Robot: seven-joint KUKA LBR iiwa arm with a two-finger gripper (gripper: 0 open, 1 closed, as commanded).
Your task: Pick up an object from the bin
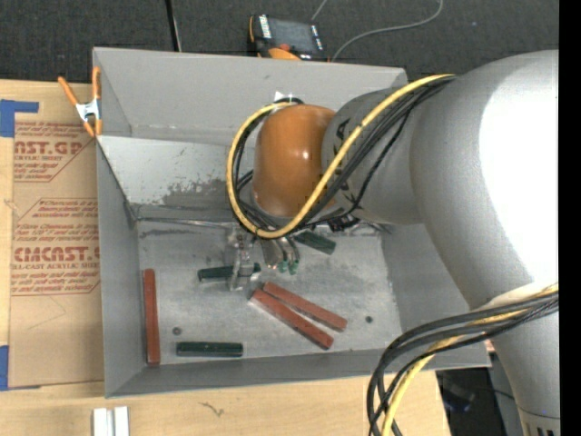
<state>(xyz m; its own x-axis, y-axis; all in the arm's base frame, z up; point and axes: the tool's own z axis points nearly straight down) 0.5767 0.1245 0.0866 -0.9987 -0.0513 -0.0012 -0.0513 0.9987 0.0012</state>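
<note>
A short dark green stick (214, 275) lies on the floor of the bin (163, 166), just left of the frame's centre. Its right end meets the claw (245, 269). The claw sits tucked under the orange cover (289, 157) and cables, so I cannot tell how far open it is or whether it grips the stick. Two red-brown sticks (298, 313) lie side by side at its lower right. A dark green piece (318, 241) is half hidden beneath the arm. A lone red-brown stick (150, 316) lines the left wall.

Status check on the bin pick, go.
Gripper down in centre of bin, at right end of short dark green bar. Hold unconfirmed. Two red-brown bars close beside, lower right.
</note>
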